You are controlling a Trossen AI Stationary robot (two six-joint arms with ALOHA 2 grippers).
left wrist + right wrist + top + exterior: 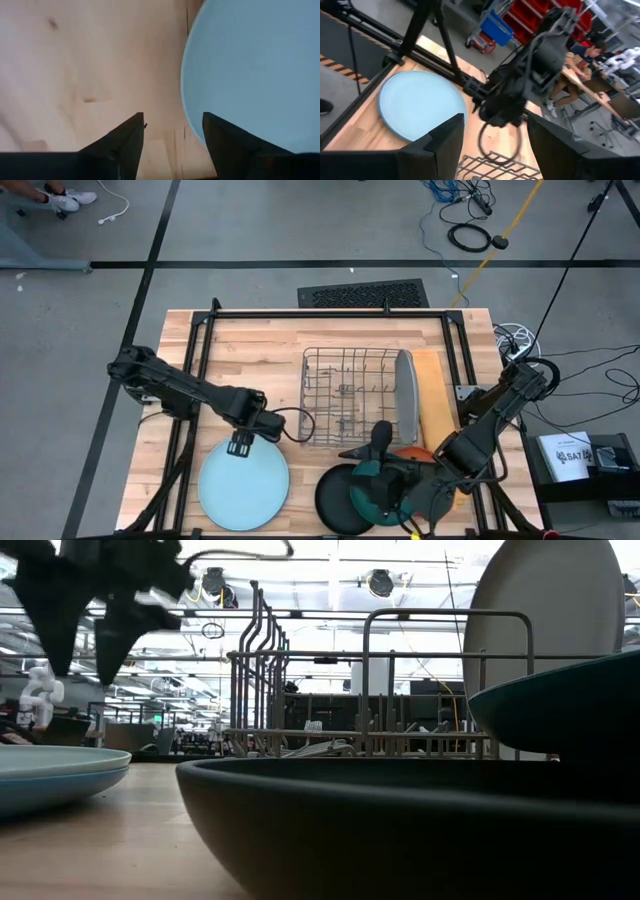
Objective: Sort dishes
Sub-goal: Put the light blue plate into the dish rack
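A pale blue plate (243, 483) lies flat at the table's near left. My left gripper (240, 444) hangs open above its far rim (190, 75), pointing down and clear of it (88, 655). The black plate (338, 502) lies at the near middle. The dark teal plate (380, 492) lies partly over the black one and looks raised (560, 705). An orange plate (415, 452) is mostly hidden under my right arm. A grey plate (405, 395) stands on edge in the wire rack. My right gripper (495, 120) is open high over the rack's near edge, pointing toward the table's left, with nothing between its fingers.
The wire rack (350, 395) fills the table's middle, with a wooden board (432, 390) on its right side. A black frame (200, 340) runs along the table's far and left edges. Bare wood (255, 365) lies left of the rack.
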